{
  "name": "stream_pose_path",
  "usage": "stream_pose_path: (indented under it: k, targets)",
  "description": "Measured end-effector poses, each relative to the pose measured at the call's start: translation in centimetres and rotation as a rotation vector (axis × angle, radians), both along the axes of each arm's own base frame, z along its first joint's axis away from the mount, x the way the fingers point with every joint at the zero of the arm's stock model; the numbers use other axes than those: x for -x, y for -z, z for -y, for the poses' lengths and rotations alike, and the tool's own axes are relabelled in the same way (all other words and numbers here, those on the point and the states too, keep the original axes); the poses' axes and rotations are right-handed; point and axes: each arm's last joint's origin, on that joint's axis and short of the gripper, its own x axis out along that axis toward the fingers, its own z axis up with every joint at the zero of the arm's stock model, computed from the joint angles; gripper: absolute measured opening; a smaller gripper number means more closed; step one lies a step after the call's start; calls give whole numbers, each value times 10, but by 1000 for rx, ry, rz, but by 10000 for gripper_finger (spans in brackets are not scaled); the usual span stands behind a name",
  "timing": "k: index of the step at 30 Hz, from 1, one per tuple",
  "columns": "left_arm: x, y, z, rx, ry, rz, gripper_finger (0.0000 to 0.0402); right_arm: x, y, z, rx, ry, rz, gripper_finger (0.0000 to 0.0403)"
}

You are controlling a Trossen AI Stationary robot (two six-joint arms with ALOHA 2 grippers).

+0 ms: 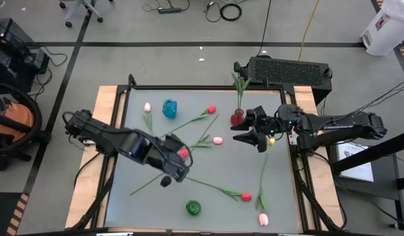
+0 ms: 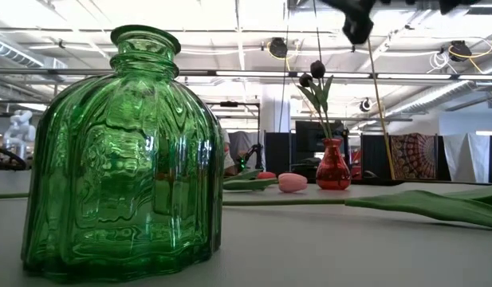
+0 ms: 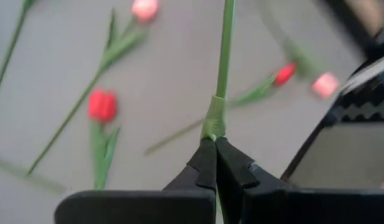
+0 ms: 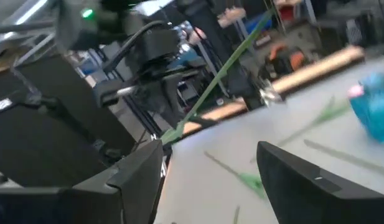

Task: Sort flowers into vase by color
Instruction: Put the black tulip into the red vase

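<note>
My left gripper [image 1: 175,169] hovers over the table's middle left, shut on a flower's green stem [image 3: 224,56]. That flower's head lies outside both wrist views. A red head [image 1: 183,153] shows beside this gripper; whether it belongs to the held stem I cannot tell. My right gripper [image 1: 253,131] stands open and level next to the red vase [image 1: 238,118], which holds dark-headed flowers [image 2: 317,68] upright. Pink flowers [image 1: 218,140] and red flowers [image 1: 245,196] lie flat on the table. A blue vase [image 1: 169,108] stands at the far left and a green vase [image 1: 193,208] near the front edge. My left gripper pinches a thickened, wrapped part of the stem [image 3: 213,121] between the free ends of its two fingers [image 3: 201,163]. The fingers slant down, and the stem runs on past their tips. In the right wrist view the stem [image 4: 216,78] rises at a slant, clear of the table.
A black box [image 1: 290,69] sits beyond the table's far edge. A pink flower [image 1: 262,219] lies at the near right corner and another [image 1: 147,107] beside the blue vase. A wooden rim [image 1: 107,98] frames the grey table top. In the low view the green vase [image 2: 122,151] fills the left.
</note>
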Motion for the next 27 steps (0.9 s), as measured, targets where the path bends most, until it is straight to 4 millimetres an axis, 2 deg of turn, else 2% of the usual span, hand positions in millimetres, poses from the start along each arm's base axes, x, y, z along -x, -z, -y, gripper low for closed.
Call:
stream_pose_path:
  k: [8, 16, 21, 27]
  targets:
    - [-12, -41, -23, -3, -8, 308, 0, 13, -59, -6, 243, 68, -68, 253]
    - [-26, -58, -37, 24, -19, 501, 0, 45, -109, -10, 416, 140, -180, 253]
    - [-30, -66, -42, 68, -11, 577, 0, 55, -119, -11, 493, 162, -214, 253]
    - [-32, -71, -40, 108, 9, 632, 0, 49, -113, -13, 624, 132, -257, 253]
